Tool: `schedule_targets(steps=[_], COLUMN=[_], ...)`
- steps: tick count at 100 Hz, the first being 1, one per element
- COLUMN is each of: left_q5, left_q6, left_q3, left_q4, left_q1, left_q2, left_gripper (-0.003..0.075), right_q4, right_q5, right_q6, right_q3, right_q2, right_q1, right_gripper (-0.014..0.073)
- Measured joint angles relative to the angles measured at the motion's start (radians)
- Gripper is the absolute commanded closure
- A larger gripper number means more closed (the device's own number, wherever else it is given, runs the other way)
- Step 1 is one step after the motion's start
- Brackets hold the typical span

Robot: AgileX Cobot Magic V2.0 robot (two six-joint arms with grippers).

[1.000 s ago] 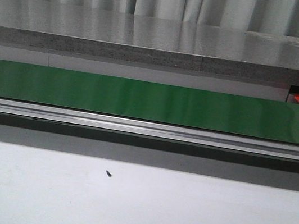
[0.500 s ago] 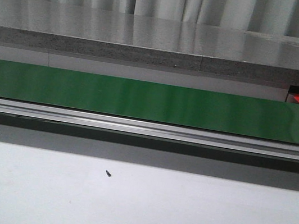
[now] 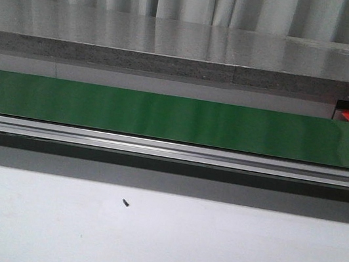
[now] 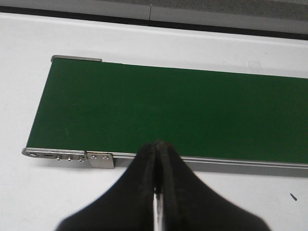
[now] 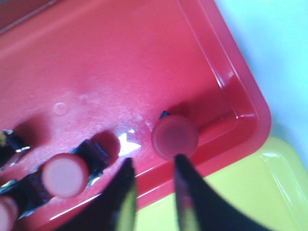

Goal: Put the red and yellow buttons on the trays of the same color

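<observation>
**Red buttons lie in the red tray, right gripper parted above them**

Buttons with round red caps on dark square bases sit in the shallow glossy red plastic tray [image 5: 144, 53], as the right wrist view shows. One red-capped button [image 5: 174, 136] rests near the tray's rounded corner, close to its raised rim. A second red-capped button [image 5: 64, 175] lies farther along the tray floor, well apart from the first, and a third red cap [image 5: 6, 210] is cut off at the picture's edge. A bright yellow plastic tray [image 5: 250, 192] lies just beside the red one, rim against rim as far as the blurred view allows.

The right gripper [image 5: 153, 199] hangs over the red tray's edge with its dark fingers [image 5: 126, 192] spread — nothing is between them, and the nearest button lies just past the fingertips.

In the left wrist view, the left gripper [image 4: 158, 166] has its black fingers [image 4: 139, 183] pressed together with nothing held, poised over the near aluminium rail of the long green conveyor belt [image 4: 173, 110].

The front view shows the same green belt running across a white table [image 3: 208, 256] — neither arm appears there. A tiny dark screw-like speck [image 3: 126, 202] lies on the white surface.
</observation>
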Motion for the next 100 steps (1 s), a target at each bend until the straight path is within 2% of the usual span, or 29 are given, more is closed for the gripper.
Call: schedule_targets(steps=[3, 24, 54, 100], left_q5=[0.000, -0.005, -0.008, -0.020], left_q6=[0.000, 0.000, 0.000, 0.000], left_q3=[0.000, 0.000, 0.000, 0.000], left_q4=[0.000, 0.000, 0.000, 0.000], left_q1=[0.000, 0.000, 0.000, 0.000], left_q2=[0.000, 0.000, 0.000, -0.064], left_gripper=[0.0740, 0.0740, 0.0740, 0.0740], right_q4=[0.004, 0.054, 0.069, 0.075], right_q5=[0.002, 0.018, 0.021, 0.008], right_q6=[0.000, -0.011, -0.025, -0.027], right_q3=[0.000, 0.000, 0.011, 0.260], right_q2=[-0.015, -0.110, -0.261, -0.561], right_q1=[0.000, 0.009, 0.106, 0.245], right_gripper=[0.0707, 0.0700, 0.0700, 0.0700])
